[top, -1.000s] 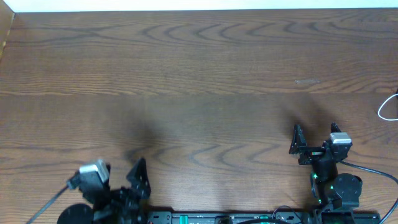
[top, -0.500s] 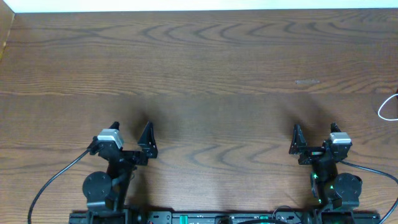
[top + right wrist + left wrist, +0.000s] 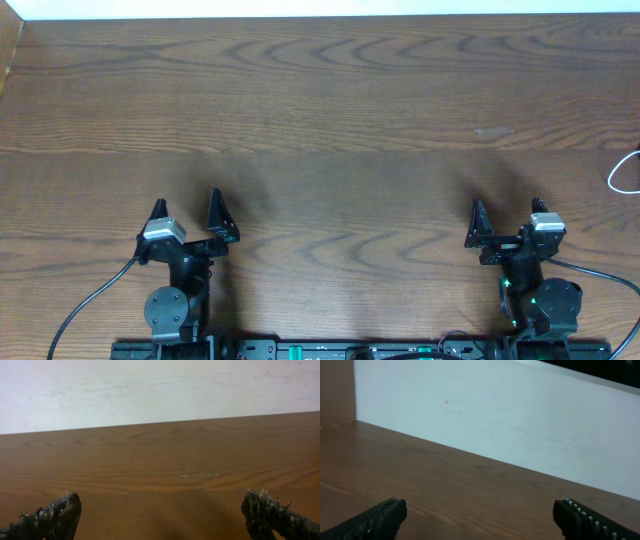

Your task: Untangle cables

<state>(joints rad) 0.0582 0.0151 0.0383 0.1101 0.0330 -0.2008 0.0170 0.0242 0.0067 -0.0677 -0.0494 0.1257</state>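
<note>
A loop of the white cable (image 3: 625, 173) shows at the far right edge of the overhead view; the rest of it runs out of frame. The black cable is out of view. My left gripper (image 3: 187, 209) is open and empty near the front left of the table; its jaws (image 3: 480, 517) frame bare wood in the left wrist view. My right gripper (image 3: 506, 212) is open and empty near the front right, left of the white loop; its jaws (image 3: 162, 512) frame bare wood in the right wrist view.
The wooden table (image 3: 320, 110) spans the overhead view. A white wall (image 3: 150, 385) stands at its far edge. Thin black arm wires (image 3: 90, 310) trail from both grippers.
My left arm has swung up from the front edge and turned, so its open jaws now point toward the far side. The right arm has not moved.
</note>
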